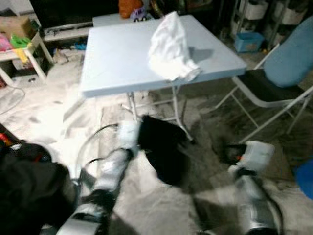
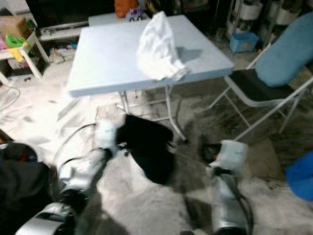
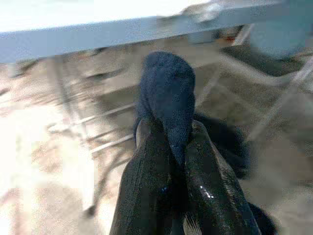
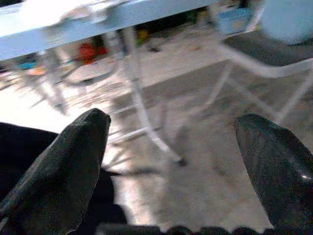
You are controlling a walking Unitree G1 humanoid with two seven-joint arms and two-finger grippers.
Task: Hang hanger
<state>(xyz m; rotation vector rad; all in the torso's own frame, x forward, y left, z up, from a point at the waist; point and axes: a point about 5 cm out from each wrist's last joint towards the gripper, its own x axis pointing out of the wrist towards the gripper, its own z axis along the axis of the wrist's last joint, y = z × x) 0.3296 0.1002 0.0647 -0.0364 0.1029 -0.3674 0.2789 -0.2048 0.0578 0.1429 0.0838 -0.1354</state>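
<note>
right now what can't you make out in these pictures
- Hanger: the dark cloth held in the left gripper covers whatever may be inside it, in the eye views and the left wrist view.
- Right gripper: its fingers are blurred in the eye views.
- White cloth on the table: bunched, kind unclear.
- Chair: cut off by the edge.

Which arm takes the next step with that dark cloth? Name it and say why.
Left. The left gripper is already shut on the dark cloth, which hangs from it below the table edge. The right gripper is open, holds nothing, and sits off to the side, free to assist.
</note>
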